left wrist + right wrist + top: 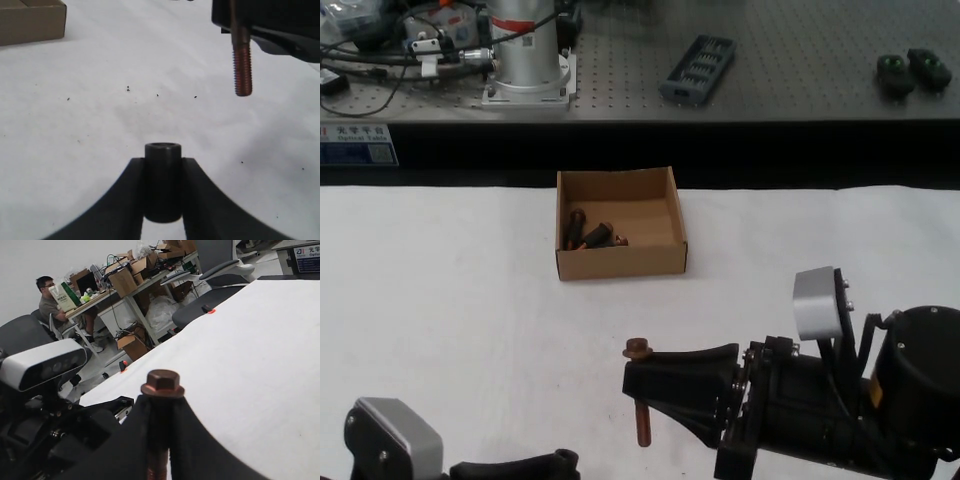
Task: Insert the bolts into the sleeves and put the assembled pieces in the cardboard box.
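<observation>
High view, lower centre: pinched shut in the right fingers [690, 365], a copper bolt [643, 420], head up, threaded end hanging clear of the white bench [470, 300]. Left wrist view: part open around an upright black sleeve [162, 182], the left fingers [127, 200]; bolt tip nearby, not touching. Upper centre of the high view: cardboard box [620, 262] holding dark assembled pieces [592, 237].

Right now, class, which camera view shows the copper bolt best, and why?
The high view: the bolt hangs upright in the right gripper, head and tip both visible. The left wrist view gives its threaded end; the right wrist view, its hex head.
</observation>
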Controlling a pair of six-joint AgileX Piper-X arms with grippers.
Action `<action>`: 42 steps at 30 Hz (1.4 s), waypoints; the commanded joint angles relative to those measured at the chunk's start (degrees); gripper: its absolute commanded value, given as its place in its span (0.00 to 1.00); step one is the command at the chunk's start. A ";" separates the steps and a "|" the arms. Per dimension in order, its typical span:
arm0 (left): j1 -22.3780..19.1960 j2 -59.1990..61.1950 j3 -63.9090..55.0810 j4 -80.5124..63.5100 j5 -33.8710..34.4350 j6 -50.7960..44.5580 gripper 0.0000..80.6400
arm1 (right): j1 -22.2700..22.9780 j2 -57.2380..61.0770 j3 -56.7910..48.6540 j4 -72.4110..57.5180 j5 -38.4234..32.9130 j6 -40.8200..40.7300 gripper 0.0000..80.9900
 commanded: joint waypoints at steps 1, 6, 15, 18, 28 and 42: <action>-2.10 4.58 -0.78 -5.19 1.04 -0.51 0.19 | -0.16 -1.01 -0.07 0.31 0.44 -0.90 0.06; -4.18 7.07 -3.17 -5.15 1.58 -0.51 0.19 | -0.16 -0.44 -0.07 0.10 0.45 -0.44 0.06; -4.37 7.14 -4.18 -6.50 2.03 -0.35 0.19 | -0.27 -4.23 -0.07 1.71 0.45 -0.38 0.06; -4.37 7.14 -4.18 -7.81 3.47 -0.35 0.19 | -0.27 -4.94 -0.07 3.37 0.45 -0.38 0.06; -4.37 7.58 -5.99 -6.78 8.94 -0.95 0.19 | -0.27 -11.22 3.71 6.60 4.31 -0.86 0.06; -7.78 10.77 -7.95 -7.62 8.93 -0.85 0.19 | -0.27 -11.80 8.41 -0.66 6.78 3.93 0.06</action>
